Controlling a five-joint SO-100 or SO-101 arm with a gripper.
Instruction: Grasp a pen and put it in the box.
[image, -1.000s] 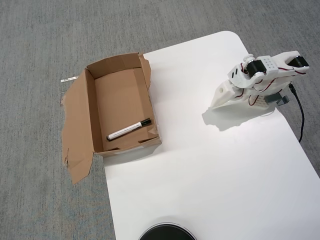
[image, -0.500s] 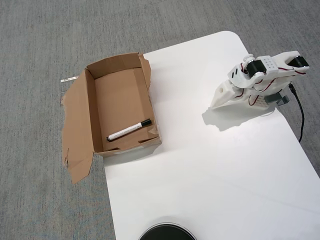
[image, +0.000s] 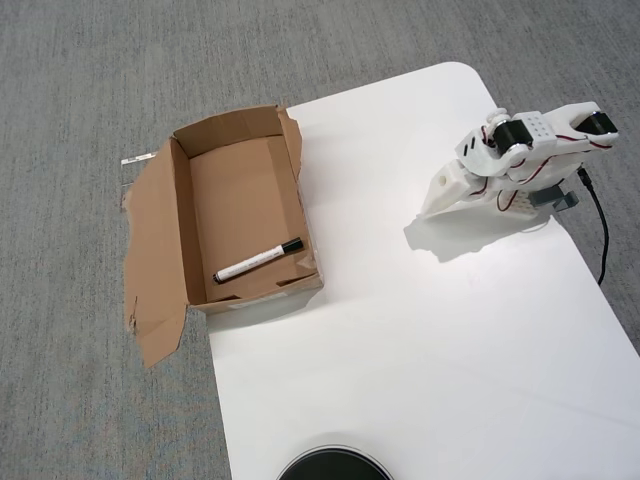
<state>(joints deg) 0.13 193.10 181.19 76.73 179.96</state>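
Plainly, in the overhead view, the pen (image: 257, 260) lies flat on the floor of the box (image: 180, 215), near the box's lower end wall, slanted with its black cap toward the right-hand wall. It touches nothing but the cardboard under it, so as things lie the placing looks done.

The box sits at the left edge of the white counter (image: 420, 350), partly overhanging the grey carpet (image: 70, 80), its torn flaps splayed out flat to the left and below; that leaves the top wide open, which would suit a drop from above.

The arm (image: 525, 150) is folded down over its base at the counter's right edge, well apart from the box, with its black cable (image: 602, 235) trailing off the side. The claw (image: 438, 197) points down-left toward the counter and grips nothing; its fingers seem drawn together, though from above I cannot tell for sure whether they are fully closed. The tucked posture reads as a resting pose.

A dark round object (image: 333, 466) peeks in at the bottom edge; what it is cannot be made out.
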